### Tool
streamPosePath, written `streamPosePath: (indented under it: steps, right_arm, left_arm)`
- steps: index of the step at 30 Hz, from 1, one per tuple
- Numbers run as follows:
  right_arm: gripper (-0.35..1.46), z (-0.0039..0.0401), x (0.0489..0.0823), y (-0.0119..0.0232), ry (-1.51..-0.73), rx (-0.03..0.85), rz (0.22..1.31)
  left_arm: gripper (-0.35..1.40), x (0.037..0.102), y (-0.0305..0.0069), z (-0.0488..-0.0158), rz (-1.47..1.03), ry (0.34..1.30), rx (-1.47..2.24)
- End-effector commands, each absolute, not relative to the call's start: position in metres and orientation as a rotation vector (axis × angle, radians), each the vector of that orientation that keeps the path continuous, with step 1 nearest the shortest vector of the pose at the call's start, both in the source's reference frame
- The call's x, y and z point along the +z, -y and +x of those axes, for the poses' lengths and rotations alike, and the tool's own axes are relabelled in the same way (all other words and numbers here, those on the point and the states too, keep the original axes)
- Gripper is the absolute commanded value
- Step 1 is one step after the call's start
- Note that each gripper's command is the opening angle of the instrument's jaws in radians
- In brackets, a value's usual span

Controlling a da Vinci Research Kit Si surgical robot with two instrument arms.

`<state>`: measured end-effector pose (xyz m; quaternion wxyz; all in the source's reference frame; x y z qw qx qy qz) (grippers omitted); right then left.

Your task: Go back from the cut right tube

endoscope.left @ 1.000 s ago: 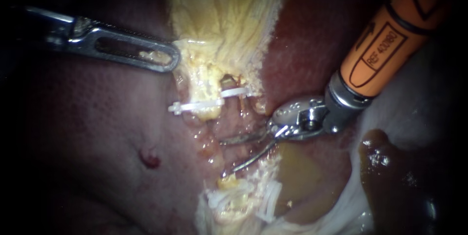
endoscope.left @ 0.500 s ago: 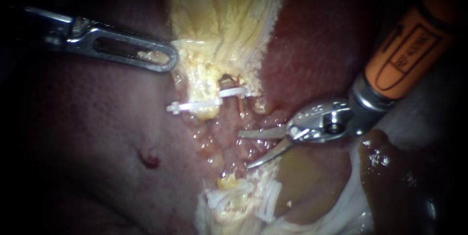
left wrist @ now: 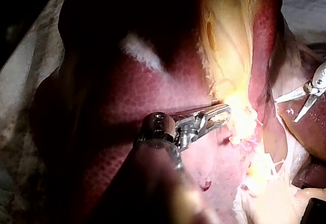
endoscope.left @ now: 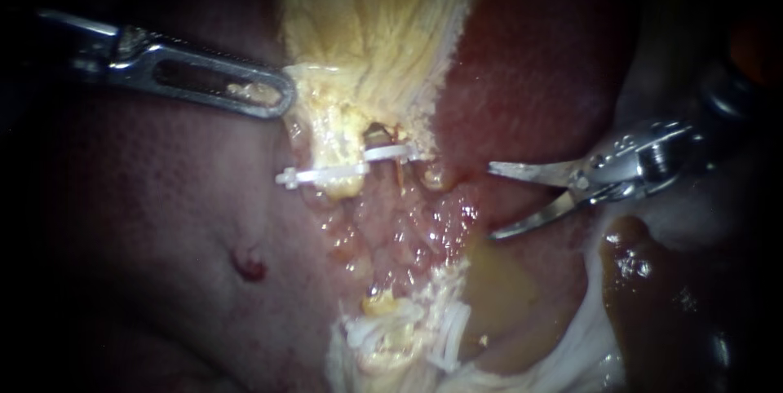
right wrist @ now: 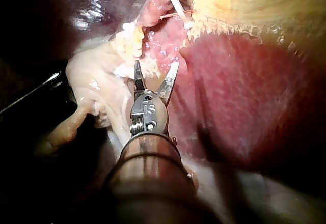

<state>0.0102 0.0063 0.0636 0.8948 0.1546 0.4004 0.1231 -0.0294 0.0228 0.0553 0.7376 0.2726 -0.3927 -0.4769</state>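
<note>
The pale yellow gallbladder (endoscope.left: 375, 18) hangs down the middle over the red liver (endoscope.left: 163, 222). My left instrument (endoscope.left: 281, 98) comes in from the left, its slotted jaws shut on the gallbladder's lower edge; the left wrist view shows the same hold (left wrist: 220, 114). Two white clips (endoscope.left: 326, 174) (endoscope.left: 393, 152) cross the cut tube ends under that edge. A lower cut stump (endoscope.left: 379, 305) carries more white clips (endoscope.left: 447, 336). My right instrument (endoscope.left: 492, 201), with curved blades, stands open to the right of the raw gap, touching nothing. Its blades (right wrist: 156, 66) point at the stumps.
Yellow-brown fluid (endoscope.left: 497, 287) pools right of the lower stump. White tissue (endoscope.left: 587, 344) lies at the lower right beside a dark wet lobe of liver. A small red spot (endoscope.left: 249, 267) marks the liver on the left.
My right instrument has drawn back to the right and slightly up, away from the gap between the stumps, blades still open. The left instrument and its hold have not moved.
</note>
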Motion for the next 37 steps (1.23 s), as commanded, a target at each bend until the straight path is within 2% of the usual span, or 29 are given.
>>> streamPosePath:
  steps: [1,8,22,37]
  right_arm:
    - [1.43,0.0102,0.0636,-0.0063,-0.829,0.258,0.324]
    - [1.43,0.0101,0.0636,-0.0063,-0.829,0.258,0.324]
    - [1.43,0.0099,0.0635,-0.0062,-0.830,0.255,0.328]
    - [1.45,0.0099,0.0634,-0.0062,-0.835,0.244,0.339]
  left_arm:
    - [-0.35,0.0554,-0.0228,-0.0295,0.597,0.862,-1.048]
    - [-0.35,0.0568,-0.0225,-0.0306,0.601,0.863,-1.042]
    - [-0.35,0.0619,-0.0211,-0.0359,0.658,0.865,-0.993]
    - [-0.35,0.0626,-0.0206,-0.0362,0.663,0.866,-0.981]
